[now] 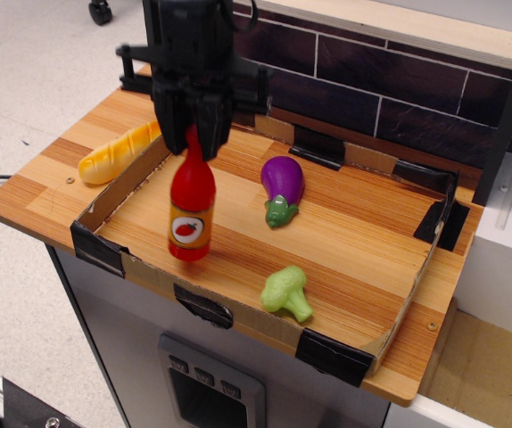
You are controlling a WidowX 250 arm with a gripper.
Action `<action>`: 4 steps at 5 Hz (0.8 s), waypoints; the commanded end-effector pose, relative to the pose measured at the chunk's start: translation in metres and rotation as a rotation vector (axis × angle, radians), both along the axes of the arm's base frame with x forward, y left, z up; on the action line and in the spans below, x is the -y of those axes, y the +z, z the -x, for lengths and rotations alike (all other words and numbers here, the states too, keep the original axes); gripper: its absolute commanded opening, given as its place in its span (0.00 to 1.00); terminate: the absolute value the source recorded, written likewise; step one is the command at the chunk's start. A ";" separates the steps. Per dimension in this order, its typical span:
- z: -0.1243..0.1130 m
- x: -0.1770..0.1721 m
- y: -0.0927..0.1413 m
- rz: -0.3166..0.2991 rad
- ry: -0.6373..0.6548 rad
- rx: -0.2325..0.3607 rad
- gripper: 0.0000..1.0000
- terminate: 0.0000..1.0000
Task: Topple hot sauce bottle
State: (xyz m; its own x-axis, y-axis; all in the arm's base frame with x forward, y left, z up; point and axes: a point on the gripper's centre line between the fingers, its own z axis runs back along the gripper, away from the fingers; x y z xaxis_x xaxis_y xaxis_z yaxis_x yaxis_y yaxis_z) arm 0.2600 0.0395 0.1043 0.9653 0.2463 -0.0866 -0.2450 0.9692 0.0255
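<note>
The hot sauce bottle (191, 212) is glossy red with an orange label and stands near the front left of the cardboard-walled tray (254, 317). It is blurred and roughly upright, leaning slightly. My black gripper (194, 141) comes down from above and is shut on the bottle's neck and cap, which the fingers hide. I cannot tell whether the bottle's base touches the tray floor.
A purple eggplant (282, 183) lies mid-tray and a green broccoli (285, 292) lies near the front wall. A yellow bread loaf (118, 153) lies outside the tray at the left. A dark brick wall (372, 80) runs behind, and a white unit (506, 250) stands at the right.
</note>
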 end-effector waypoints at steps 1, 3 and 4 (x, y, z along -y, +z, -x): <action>-0.023 -0.012 -0.007 -0.076 0.142 -0.142 0.00 0.00; -0.039 -0.019 -0.025 -0.086 0.148 -0.079 0.00 0.00; -0.047 -0.023 -0.021 -0.066 0.023 0.080 0.00 0.00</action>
State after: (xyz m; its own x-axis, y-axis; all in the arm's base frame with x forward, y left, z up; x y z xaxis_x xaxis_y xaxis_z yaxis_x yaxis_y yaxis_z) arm 0.3002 0.0573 0.0655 0.9621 0.2679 -0.0503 -0.2645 0.9622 0.0652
